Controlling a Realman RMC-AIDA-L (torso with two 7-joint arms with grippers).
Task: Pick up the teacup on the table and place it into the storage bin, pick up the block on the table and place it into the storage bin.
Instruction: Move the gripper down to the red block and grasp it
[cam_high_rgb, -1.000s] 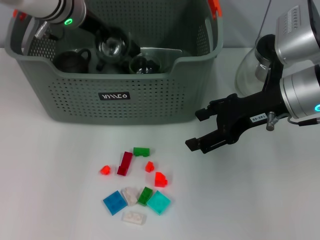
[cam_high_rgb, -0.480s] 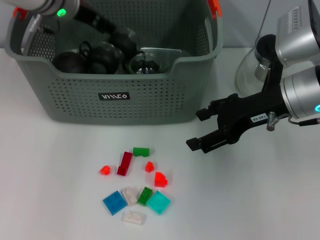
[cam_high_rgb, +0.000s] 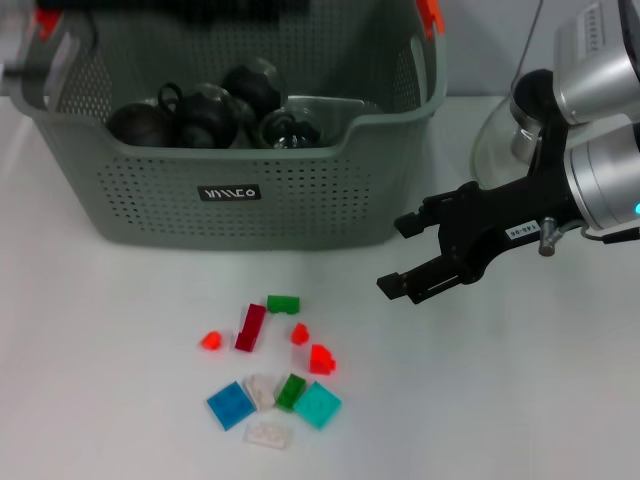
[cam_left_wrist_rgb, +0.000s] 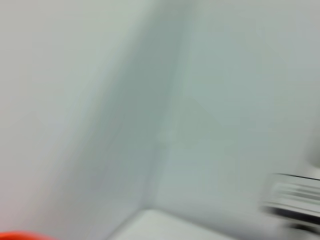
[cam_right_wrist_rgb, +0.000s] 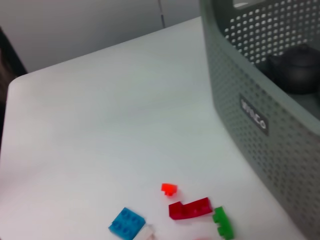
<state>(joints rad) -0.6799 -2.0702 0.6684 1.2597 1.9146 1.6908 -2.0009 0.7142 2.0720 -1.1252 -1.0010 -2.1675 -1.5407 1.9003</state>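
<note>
Several blocks (cam_high_rgb: 270, 375) lie near-left of my right pincer (cam_high_rgb: 405, 257) — it hangs wide and empty, closest; left pincer unseen.

1. A white table (cam_high_rgb: 120, 300) fills most of the head view, plain and matte (the right wrist view shows the same bare top (cam_right_wrist_rgb: 100, 125) running back to a rounded corner).
2. A clear glass vessel (cam_high_rgb: 497, 140) stands on the table at the far right, towards the back. Its wide rounded base shows, but its right side is hidden.
3. A thin dark cable (cam_high_rgb: 533, 35) rises near the vessel to the top edge.
4. A pale wall (cam_right_wrist_rgb: 75, 25) stands behind the table, crossed by one upright seam.
</note>
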